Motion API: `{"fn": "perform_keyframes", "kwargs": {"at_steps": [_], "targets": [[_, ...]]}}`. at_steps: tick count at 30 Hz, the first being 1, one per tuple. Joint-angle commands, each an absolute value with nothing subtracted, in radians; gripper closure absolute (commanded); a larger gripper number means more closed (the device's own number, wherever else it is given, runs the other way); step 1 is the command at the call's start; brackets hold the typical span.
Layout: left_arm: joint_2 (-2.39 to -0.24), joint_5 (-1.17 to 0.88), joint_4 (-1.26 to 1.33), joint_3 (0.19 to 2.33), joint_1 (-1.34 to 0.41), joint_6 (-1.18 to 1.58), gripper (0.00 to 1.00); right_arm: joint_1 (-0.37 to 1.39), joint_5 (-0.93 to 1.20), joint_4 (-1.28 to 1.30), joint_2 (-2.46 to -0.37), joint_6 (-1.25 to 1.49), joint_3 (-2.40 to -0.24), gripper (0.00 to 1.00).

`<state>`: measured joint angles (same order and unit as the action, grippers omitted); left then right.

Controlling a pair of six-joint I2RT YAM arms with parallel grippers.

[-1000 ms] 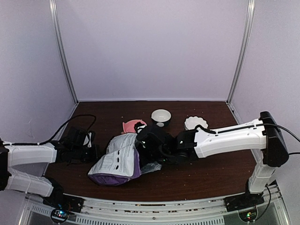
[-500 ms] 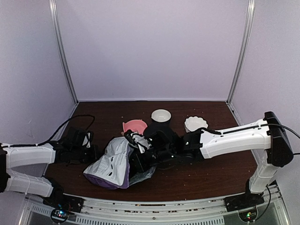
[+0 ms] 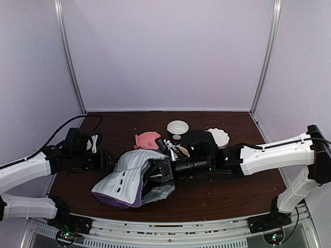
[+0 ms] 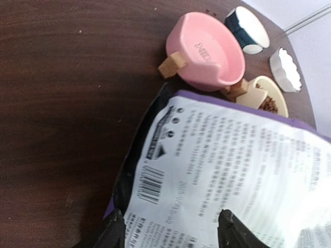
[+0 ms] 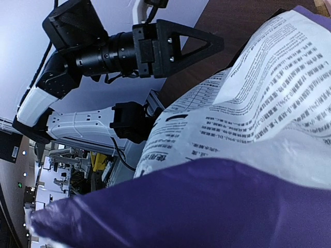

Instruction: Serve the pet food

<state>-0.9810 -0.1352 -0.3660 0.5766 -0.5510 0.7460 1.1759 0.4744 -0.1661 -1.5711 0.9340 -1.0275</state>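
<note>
1. The right gripper (image 3: 154, 173) is closed to a narrow gap on a scoop's handle, in the mouth of the bag (image 4: 232, 170). Its own wrist view has bag film close to the lens only in its lower right half, and the fingers do not show there.
2. The left gripper (image 4: 171, 232) stands wide and holds nothing. The bag's printed face lies directly below and ahead of its fingers. We cannot tell whether the tips touch the film.
3. The bag lies on its side on the table (image 4: 62, 103), between the two grippers. The end at the right gripper is slightly raised.
4. The pet food (image 4: 269, 106) shows as a small brown heap in a cream dish (image 4: 257, 85). The dish sits just past the bag's far edge, ahead of the left gripper and to its right.
5. The pink bowl (image 4: 207, 51) sits ahead of the left gripper, just beside the bag's edge, and looks empty. Farther out on the same line are a dark-sided cup (image 4: 248, 28) and a white scalloped dish (image 4: 287, 67), both apparently empty.
6. We judge the task part done. Some food is out of the bag, but the pink bowl holds none and the bag is down flat. What remains, as we read it, is to hold the bag open with the left gripper, scoop with the right one and move food into the serving bowl.
</note>
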Motion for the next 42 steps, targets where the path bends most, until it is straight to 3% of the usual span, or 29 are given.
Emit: {"fn": "perform_keyframes", "kwargs": {"at_steps": [1, 9, 14, 20, 22, 26, 31, 33, 42], "targets": [[-0.924, -0.1, -0.507, 0.735, -0.605, 0.693, 0.31, 1.162, 0.457, -0.321, -1.481, 1.009, -1.024, 1.0], [-0.925, -0.038, -0.632, 1.056, -0.849, 0.677, 0.25, 1.152, 0.426, -0.32, -1.42, 1.011, -1.002, 1.0], [-0.998, -0.057, -0.649, 1.163, -0.974, 0.659, 0.17, 1.14, 0.419, -0.343, -1.401, 1.031, -0.967, 1.0], [-1.117, 0.033, -0.798, 1.265, -1.066, 0.61, 0.17, 1.135, 0.408, -0.345, -1.399, 1.043, -0.951, 1.0], [-1.138, 0.055, -0.819, 1.276, -1.076, 0.608, 0.22, 1.132, 0.406, -0.348, -1.399, 1.051, -0.945, 1.0], [-1.142, 0.08, -0.818, 1.272, -1.078, 0.61, 0.44, 1.124, 0.401, -0.356, -1.394, 1.068, -0.928, 1.0], [-1.138, 0.11, -0.818, 1.262, -1.078, 0.628, 0.84, 1.118, 0.393, -0.361, -1.376, 1.087, -0.904, 1.0], [-1.127, 0.142, -0.816, 1.252, -1.078, 0.642, 0.95, 1.113, 0.39, -0.373, -1.36, 1.106, -0.884, 1.0], [-1.037, 0.251, -0.695, 1.189, -1.078, 0.681, 1.0, 1.078, 0.388, -0.438, -1.247, 1.249, -0.744, 1.0]]}}
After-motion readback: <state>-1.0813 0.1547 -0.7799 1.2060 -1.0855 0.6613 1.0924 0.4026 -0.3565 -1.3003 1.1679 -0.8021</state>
